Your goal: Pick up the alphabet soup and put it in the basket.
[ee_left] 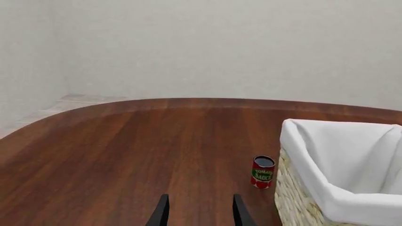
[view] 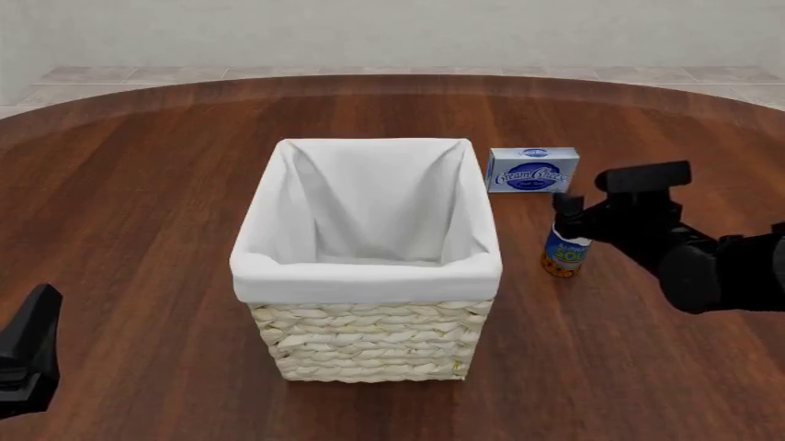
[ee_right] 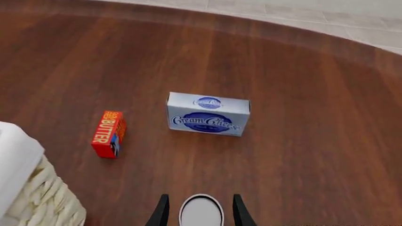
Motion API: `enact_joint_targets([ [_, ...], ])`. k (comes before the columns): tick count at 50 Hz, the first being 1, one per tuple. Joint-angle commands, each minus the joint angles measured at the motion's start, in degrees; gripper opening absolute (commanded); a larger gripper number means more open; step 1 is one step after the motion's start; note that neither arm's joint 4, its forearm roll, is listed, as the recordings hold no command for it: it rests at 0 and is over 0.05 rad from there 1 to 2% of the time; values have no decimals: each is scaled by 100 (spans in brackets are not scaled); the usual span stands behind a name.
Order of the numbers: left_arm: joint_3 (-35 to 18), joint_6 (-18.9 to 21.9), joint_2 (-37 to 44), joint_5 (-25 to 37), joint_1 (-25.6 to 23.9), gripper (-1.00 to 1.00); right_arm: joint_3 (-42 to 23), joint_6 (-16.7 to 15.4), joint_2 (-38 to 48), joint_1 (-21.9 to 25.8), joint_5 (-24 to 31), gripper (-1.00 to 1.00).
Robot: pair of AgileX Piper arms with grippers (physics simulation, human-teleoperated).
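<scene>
The soup can (view: 564, 254) stands upright on the tabletop (view: 147, 184), right between the fingers of the right hand (ee_right: 201, 212), which is open around it, not yet gripping. The basket (view: 368, 344) sits to that hand's left. The left hand (ee_left: 199, 212), open, is well apart.
</scene>
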Motion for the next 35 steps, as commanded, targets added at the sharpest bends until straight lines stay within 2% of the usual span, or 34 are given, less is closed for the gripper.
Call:
enact_joint_targets([
  [1,0,8,0,6,0,100,-8,17,123,-16,-54,100],
  [35,-1,32,1,8,5,100,-95,5,462,-33,-149,100],
])
